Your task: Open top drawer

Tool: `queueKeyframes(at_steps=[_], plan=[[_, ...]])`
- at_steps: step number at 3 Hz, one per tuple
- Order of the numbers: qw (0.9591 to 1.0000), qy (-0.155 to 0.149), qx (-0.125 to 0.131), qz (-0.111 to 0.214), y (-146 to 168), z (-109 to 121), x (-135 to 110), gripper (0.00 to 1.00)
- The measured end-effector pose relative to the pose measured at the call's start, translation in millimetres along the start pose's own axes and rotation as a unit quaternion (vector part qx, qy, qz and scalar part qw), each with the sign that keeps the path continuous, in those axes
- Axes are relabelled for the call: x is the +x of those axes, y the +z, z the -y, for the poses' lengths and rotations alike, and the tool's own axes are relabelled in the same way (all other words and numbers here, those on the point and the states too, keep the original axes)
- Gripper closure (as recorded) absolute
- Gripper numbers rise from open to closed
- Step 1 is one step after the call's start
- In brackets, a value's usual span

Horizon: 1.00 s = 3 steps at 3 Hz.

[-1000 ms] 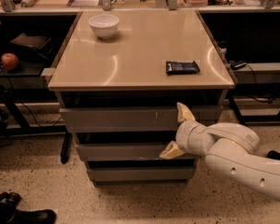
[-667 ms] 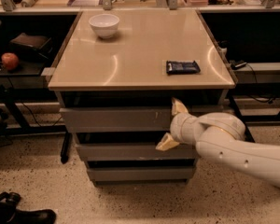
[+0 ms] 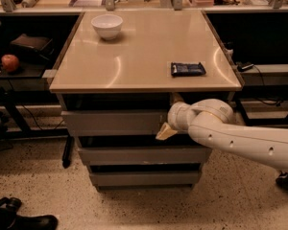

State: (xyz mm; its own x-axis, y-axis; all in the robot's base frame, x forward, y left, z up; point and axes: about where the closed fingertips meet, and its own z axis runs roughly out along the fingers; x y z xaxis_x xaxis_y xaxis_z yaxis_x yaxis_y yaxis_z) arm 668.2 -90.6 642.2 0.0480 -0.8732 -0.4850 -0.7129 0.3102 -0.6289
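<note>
The top drawer (image 3: 113,122) is the widest grey front, just under the beige tabletop (image 3: 134,56), and it looks closed or nearly closed. My gripper (image 3: 170,115) is at the right part of that front, reaching in from the right on a white arm (image 3: 240,138). Its fingers are spread open. The upper one sits at the drawer's top edge under the tabletop. The lower finger (image 3: 164,132) is at the drawer's bottom edge. The arm hides the right end of the drawer front.
Two narrower grey drawer fronts (image 3: 134,155) sit below. A white bowl (image 3: 107,26) and a dark snack packet (image 3: 187,69) lie on the tabletop. A red apple (image 3: 10,62) is on the left shelf. Black shoes (image 3: 14,217) lie on the floor at the bottom left.
My gripper has moved left along the top drawer front, and the arm has stretched further in. The drawer has not visibly moved.
</note>
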Motion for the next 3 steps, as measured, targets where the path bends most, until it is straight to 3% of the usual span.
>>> queueKeyframes(at_steps=[1, 3], plan=[[1.0000, 0.001, -0.001, 0.000, 0.6, -0.8, 0.2, 0.00], [1.0000, 0.001, -0.001, 0.000, 0.7, -0.8, 0.2, 0.42]])
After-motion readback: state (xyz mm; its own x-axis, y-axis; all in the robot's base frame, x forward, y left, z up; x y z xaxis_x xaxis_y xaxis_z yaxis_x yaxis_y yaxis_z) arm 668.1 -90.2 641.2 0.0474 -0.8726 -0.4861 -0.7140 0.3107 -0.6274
